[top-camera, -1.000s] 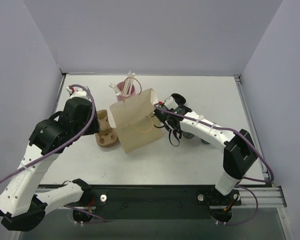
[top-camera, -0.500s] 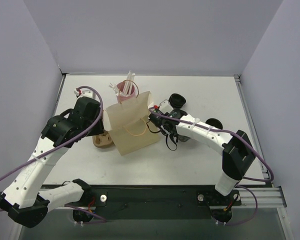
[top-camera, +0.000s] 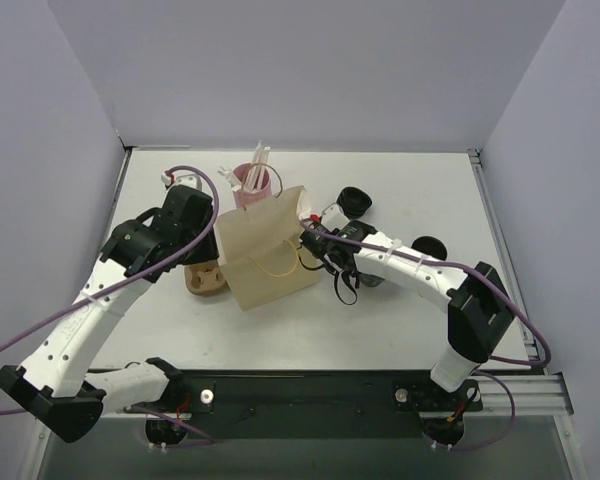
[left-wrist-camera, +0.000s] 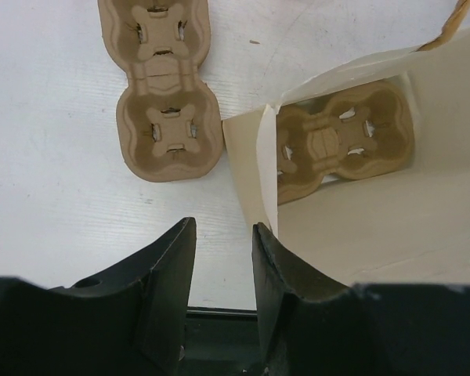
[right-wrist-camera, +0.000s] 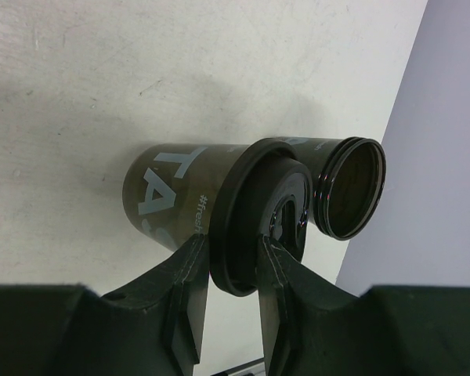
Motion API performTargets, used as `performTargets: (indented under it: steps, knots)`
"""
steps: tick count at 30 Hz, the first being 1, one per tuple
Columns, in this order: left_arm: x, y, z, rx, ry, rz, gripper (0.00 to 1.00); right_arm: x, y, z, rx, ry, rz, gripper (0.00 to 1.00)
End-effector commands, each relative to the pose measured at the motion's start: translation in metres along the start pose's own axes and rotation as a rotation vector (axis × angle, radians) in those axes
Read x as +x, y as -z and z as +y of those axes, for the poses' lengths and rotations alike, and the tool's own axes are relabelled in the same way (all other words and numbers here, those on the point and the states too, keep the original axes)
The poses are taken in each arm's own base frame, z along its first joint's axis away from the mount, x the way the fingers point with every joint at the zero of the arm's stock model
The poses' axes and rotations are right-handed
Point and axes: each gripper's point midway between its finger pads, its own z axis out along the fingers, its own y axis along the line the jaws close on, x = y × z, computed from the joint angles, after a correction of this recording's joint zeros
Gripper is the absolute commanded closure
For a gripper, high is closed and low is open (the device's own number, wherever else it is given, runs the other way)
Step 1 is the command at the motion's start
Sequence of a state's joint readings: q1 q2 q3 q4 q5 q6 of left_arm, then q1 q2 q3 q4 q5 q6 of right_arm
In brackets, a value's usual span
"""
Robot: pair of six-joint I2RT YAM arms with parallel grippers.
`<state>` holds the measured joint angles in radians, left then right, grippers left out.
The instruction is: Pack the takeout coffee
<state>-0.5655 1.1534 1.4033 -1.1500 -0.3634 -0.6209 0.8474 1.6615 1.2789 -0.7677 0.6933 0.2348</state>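
**A:** What are the left fingers doing?

**B:** The left gripper [left-wrist-camera: 223, 227] is hanging partly open over the table [left-wrist-camera: 55, 196], gripping nothing. The bag's [left-wrist-camera: 360, 227] open edge is ending just by one fingertip.

**A:** And the right?

**B:** The right gripper [right-wrist-camera: 231, 243] is clamping its fingers [right-wrist-camera: 184, 298] on the rim of a black lid [right-wrist-camera: 258, 204]. Behind the lid a dark cup [right-wrist-camera: 160, 192] is standing upright, and a second cup [right-wrist-camera: 348, 188] is showing its open mouth beside it. I cannot tell whether the lid is sitting on the cup.

**A:** What else is around?

**B:** One carrier [left-wrist-camera: 341, 137] is lying inside the bag, and a second carrier [left-wrist-camera: 160, 86] is lying on the table just beside it. From above, a pink cup [top-camera: 252, 182] with straws is standing behind the bag.
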Motion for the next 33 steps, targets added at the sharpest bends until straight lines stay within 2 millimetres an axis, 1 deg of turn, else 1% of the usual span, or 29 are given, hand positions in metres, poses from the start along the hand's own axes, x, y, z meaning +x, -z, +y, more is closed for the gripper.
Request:
performTargets:
  steps: [1,4,8,11,12,14,16,18,20,23,26,27,31,33]
  knots:
    - [-0.016,-0.004,-0.012,0.036,0.032,-0.049,0.56,0.012,0.009,-0.013,0.029,0.034,0.007,0.74]
    - [-0.021,-0.002,-0.019,0.066,0.034,-0.053,0.58,0.014,0.009,-0.01,0.026,0.042,0.016,0.7]
    - [-0.021,-0.004,-0.026,0.084,0.033,-0.039,0.59,0.02,0.008,-0.006,0.021,0.038,0.027,0.66]
    - [-0.02,-0.006,-0.027,0.087,0.029,-0.03,0.59,0.023,0.007,-0.007,0.023,0.038,0.034,0.62]
    - [-0.02,-0.006,-0.027,0.083,0.029,-0.03,0.59,0.025,0.007,-0.007,0.028,0.04,0.035,0.59]
    - [-0.02,-0.006,-0.025,0.077,0.029,-0.031,0.59,0.026,0.007,-0.007,0.027,0.041,0.038,0.56]
    - [-0.02,-0.006,-0.025,0.077,0.029,-0.031,0.59,0.028,0.007,-0.007,0.024,0.038,0.039,0.55]
    - [-0.019,-0.007,-0.025,0.074,0.029,-0.029,0.59,0.029,0.007,-0.006,0.015,0.035,0.04,0.58]
    - [-0.02,-0.007,-0.024,0.072,0.03,-0.031,0.59,0.029,0.008,-0.009,0.015,0.021,0.038,0.58]
    - [-0.021,-0.007,-0.022,0.065,0.028,-0.036,0.59,0.03,0.007,-0.013,-0.009,-0.036,0.05,0.58]
    - [-0.024,-0.006,-0.02,0.058,0.029,-0.041,0.59,0.027,0.012,-0.022,-0.048,-0.107,0.042,0.57]
    - [-0.023,-0.007,-0.021,0.059,0.027,-0.039,0.59,0.026,0.012,-0.024,-0.059,-0.115,0.041,0.54]
    - [-0.024,-0.009,-0.023,0.06,0.023,-0.035,0.59,0.025,0.018,-0.024,-0.146,-0.178,0.058,0.5]
    - [-0.027,-0.009,-0.023,0.061,0.016,-0.04,0.59,0.029,0.018,-0.024,-0.188,-0.218,0.087,0.49]
